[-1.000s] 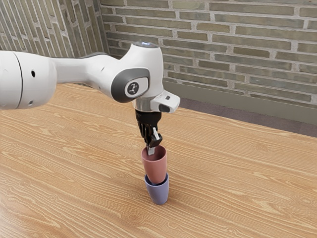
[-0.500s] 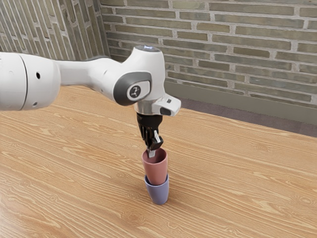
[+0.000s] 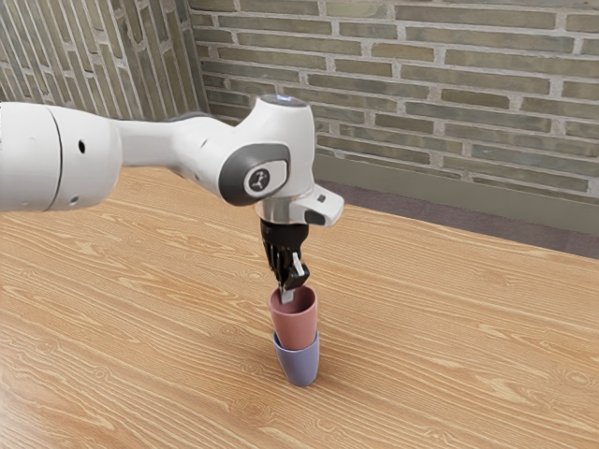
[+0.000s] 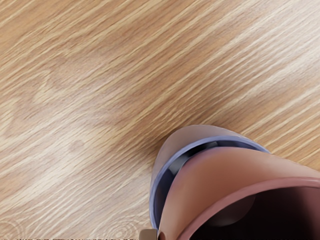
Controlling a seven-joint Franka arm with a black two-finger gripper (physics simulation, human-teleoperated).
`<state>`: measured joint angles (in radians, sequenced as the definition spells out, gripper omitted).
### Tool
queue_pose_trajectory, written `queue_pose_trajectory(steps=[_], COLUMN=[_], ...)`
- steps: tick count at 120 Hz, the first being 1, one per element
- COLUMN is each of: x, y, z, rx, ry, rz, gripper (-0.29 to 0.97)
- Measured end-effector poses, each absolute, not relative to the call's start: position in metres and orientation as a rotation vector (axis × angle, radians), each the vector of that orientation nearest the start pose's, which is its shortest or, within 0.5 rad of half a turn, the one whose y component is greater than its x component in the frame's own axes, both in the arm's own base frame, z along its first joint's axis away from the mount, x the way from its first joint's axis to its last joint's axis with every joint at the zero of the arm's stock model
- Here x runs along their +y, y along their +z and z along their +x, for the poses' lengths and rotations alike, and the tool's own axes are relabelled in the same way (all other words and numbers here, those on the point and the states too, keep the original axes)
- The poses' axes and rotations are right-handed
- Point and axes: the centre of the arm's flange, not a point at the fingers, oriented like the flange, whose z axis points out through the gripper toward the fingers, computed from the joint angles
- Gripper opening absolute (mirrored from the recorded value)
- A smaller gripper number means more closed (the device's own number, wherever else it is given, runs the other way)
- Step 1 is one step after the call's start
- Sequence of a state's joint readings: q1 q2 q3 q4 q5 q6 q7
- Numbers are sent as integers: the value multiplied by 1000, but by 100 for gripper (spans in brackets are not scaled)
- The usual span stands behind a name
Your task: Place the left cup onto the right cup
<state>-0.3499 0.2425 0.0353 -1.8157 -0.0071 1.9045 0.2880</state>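
- In the exterior view the white arm (image 3: 187, 150) comes in from 9 o'clock and bends down over a wood-grain worktop (image 3: 468, 327).
- A brick wall (image 3: 449, 84) runs behind the worktop, from 12 o'clock across to 3 o'clock.
- The black end effector (image 3: 286, 288) hangs straight down from the wrist, just below the centre of the view.
- Directly under it, at 6 o'clock, the pink cup (image 3: 296, 323) stands upright with its mouth upward.
- The pink cup's lower part sits inside the purple cup (image 3: 300, 365), which stands upright on the worktop at 6 o'clock of the pink one.
- About the upper two thirds of the pink cup rise above the purple rim, and the two cups line up on one vertical axis, leaning slightly toward 11 o'clock.
- The end effector's fingers are drawn close together, and their tips reach the pink cup's rim at its 10 o'clock side.
- They pinch that rim wall from both sides, so the pink cup is in their grip.
- The cups are the only loose things seen on the worktop, well apart from its edges.
- In the wrist view the pink cup (image 4: 225, 180) looms large just under the hand, showing its dark hollow and thick rim.
- Its body drops into the purple cup (image 4: 160, 177), whose thin rim shows as a ring round the pink wall, with a dark gap between them on one side.
- Past the cups, the worktop (image 4: 100, 75) spreads out with its grain running slantwise, and the cups cast a soft shadow on it.
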Motion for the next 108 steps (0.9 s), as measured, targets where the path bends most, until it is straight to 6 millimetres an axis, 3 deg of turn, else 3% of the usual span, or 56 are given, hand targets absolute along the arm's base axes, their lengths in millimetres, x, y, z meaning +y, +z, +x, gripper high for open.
queue_pose_trajectory(steps=[29,66,108], x=[-188,-189,-188], y=[387,388,406], z=[573,573,571], rx=[925,937,947], ry=[236,224,181], rz=[-2990,-2993,-2995], gripper=[-8,45,64])
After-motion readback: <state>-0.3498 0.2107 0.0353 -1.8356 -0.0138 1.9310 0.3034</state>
